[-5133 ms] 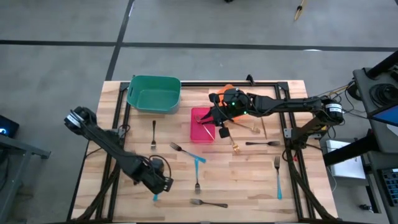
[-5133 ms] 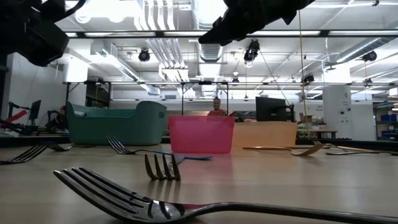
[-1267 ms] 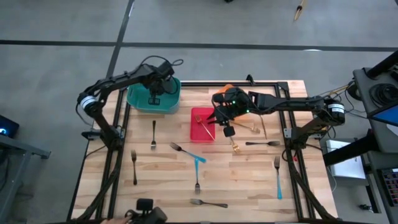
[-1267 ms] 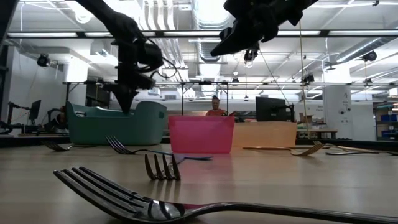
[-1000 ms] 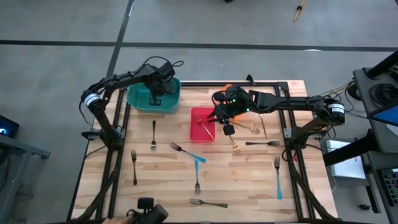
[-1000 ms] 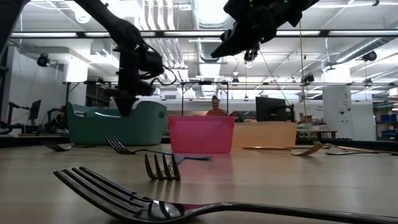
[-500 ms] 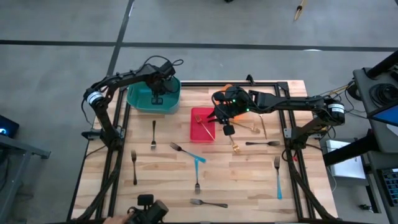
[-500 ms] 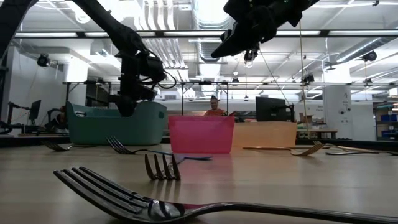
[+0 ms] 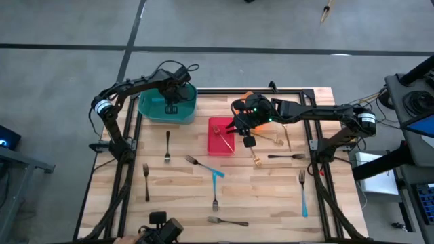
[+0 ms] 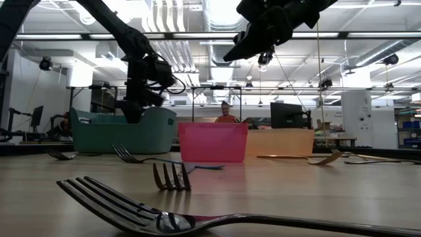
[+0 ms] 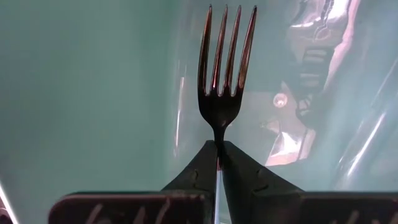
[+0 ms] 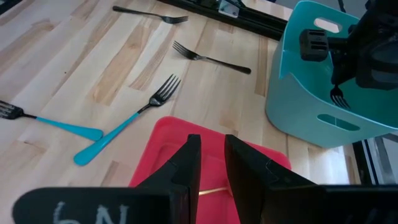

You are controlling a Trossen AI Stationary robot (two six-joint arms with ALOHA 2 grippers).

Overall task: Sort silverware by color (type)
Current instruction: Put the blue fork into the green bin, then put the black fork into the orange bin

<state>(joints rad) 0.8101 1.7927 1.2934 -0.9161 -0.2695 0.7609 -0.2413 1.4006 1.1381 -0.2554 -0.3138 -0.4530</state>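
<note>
Over the teal bin [image 9: 146,91] at the far left, my left gripper [image 9: 169,108] is shut on a fork [image 11: 225,74] with dark, shiny tines. The tines point down into the bin [image 11: 93,93]. The right wrist view shows the same fork [image 12: 337,98] inside the bin's rim. My right gripper [image 12: 211,168] stands over the red bin [image 9: 214,150], its fingers a little apart with nothing between them. A gold piece [image 12: 214,190] lies in the red bin. Several more forks lie flat on the table, among them three with blue handles [image 9: 211,171] [image 9: 303,196]. My left gripper pinches the fork's handle just below the neck [image 11: 217,142] between its two fingertips. The rest of the handle is hidden between the fingers. The fingers lie along the fork and come from above, pointing steeply down. The fork juts past them, tines first, clear of the bin's floor.
An orange bin [image 9: 249,95] stands behind the red one. Dark forks [image 9: 167,146] [image 9: 146,181] [image 9: 227,220] [image 9: 285,156] and gold forks [image 9: 258,160] [image 9: 278,139] are scattered over the wooden table. A person [image 10: 228,113] shows far off in the room.
My left gripper has moved from the near part of the table to over the teal bin and shut on the fork. My right gripper has kept still over the red bin.
</note>
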